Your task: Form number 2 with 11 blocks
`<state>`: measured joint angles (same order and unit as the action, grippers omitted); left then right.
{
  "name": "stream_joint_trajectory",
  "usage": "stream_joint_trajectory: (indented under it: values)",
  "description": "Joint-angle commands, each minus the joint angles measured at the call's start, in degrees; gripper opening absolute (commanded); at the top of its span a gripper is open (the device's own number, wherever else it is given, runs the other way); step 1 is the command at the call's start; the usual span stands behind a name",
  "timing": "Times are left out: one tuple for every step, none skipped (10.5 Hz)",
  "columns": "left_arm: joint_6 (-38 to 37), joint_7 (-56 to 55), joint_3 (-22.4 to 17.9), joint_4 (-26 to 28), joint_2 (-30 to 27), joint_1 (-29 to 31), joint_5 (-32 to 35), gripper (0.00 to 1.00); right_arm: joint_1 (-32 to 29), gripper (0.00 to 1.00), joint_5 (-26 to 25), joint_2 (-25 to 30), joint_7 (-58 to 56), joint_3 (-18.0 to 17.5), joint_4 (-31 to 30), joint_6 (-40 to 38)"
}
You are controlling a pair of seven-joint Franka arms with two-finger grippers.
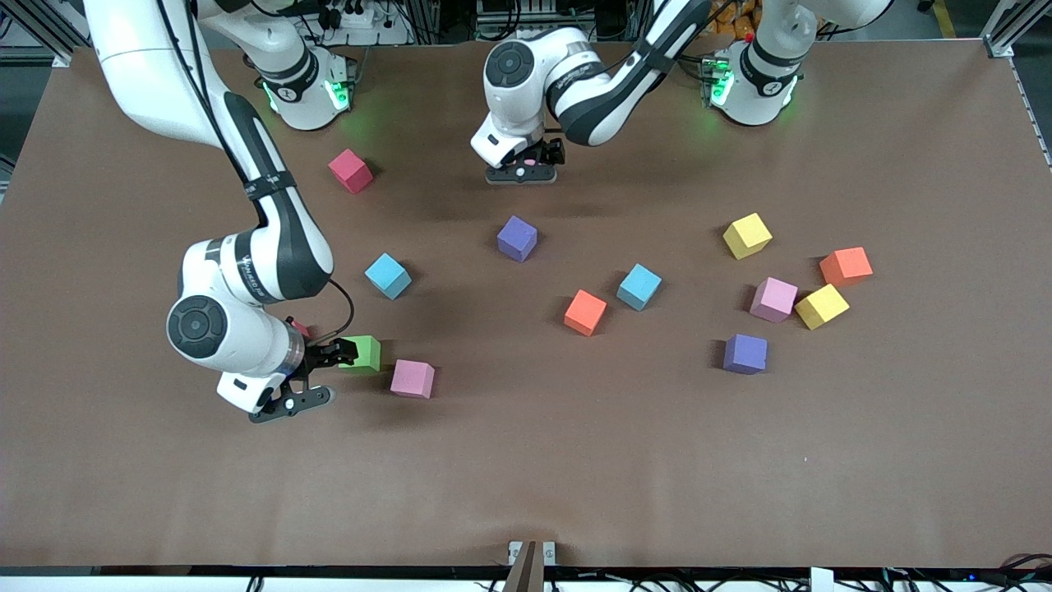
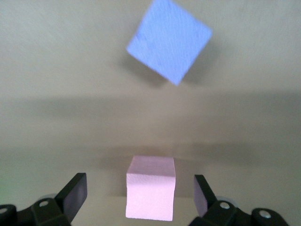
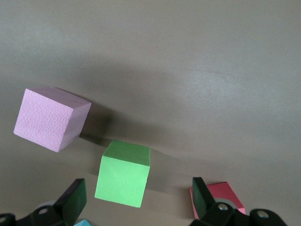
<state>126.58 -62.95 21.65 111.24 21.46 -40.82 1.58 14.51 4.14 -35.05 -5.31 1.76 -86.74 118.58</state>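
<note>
**Digit 2 not yet started: blocks scattered, both grippers open over single cubes**

The brown worktop [image 1: 526, 477] carries no recognisable figure. No row of three stands anywhere; at most a pair of cubes lies side by side, so by my judgement nearly all of the number 2 is left to build.

The right arm reaches down toward its own end of the worktop. The right gripper [image 1: 316, 374] hovers well above the worktop with its fingers [image 3: 70, 200] spread wide on either side of the green block [image 1: 364, 353], not closed on it. A pink block [image 1: 412, 378] lies just beside the green one, and a red block [image 3: 221, 197] shows partly under the gripper in the right wrist view.

The left gripper [image 1: 526, 168] hangs near the arms' bases, fingers [image 2: 75, 193] wide apart with a second pink block [image 2: 150, 194] between them, not gripped. A purple block [image 1: 517, 238] lies nearer the front camera.

The remaining blocks are loose: another red block [image 1: 351, 170], a blue block [image 1: 388, 275], an orange block [image 1: 585, 312] beside a second blue block [image 1: 639, 286], and a second purple block [image 1: 745, 353].

Toward the left arm's end, a third pink block [image 1: 773, 299] touches a yellow cube [image 1: 821, 306], with an orange-red block [image 1: 846, 265] close by and another yellow cube [image 1: 747, 235] a little apart. The yellow cubes crowd that cluster and could hinder a clean grasp there.
</note>
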Motion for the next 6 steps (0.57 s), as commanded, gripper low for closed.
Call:
stream_joint_trajectory:
  values:
    - [-2.4,-2.4,-0.8,-2.0,-2.0,2.7,-1.6,1.00,-0.2,1.00,0.7,0.6,-0.3,-0.4,0.3,-0.7]
    - [-2.4,-4.6,-2.9,-4.3,-1.4,2.6,-3.1,1.00,-0.3,1.00,0.7,0.6,-0.3,-0.4,0.4,-0.6]
    - [-2.4,-6.0,-3.7,-6.5,0.4,2.4,-3.4,1.00,-0.4,1.00,0.7,0.9,-0.3,-0.3,0.4,-0.7]
    - [-2.4,-8.2,-4.2,-8.2,2.4,2.4,-3.4,1.00,-0.4,1.00,0.7,1.2,-0.3,-0.3,0.3,-0.7]
    - [-2.4,-10.2,-4.4,-9.4,4.0,2.4,-4.1,1.00,-0.4,1.00,0.7,1.0,-0.4,-0.3,0.3,-0.6]
    - [-2.3,-13.7,-4.7,-10.6,5.8,2.4,-6.0,1.00,-0.4,1.00,0.7,1.0,-0.4,-0.3,0.2,-0.6]
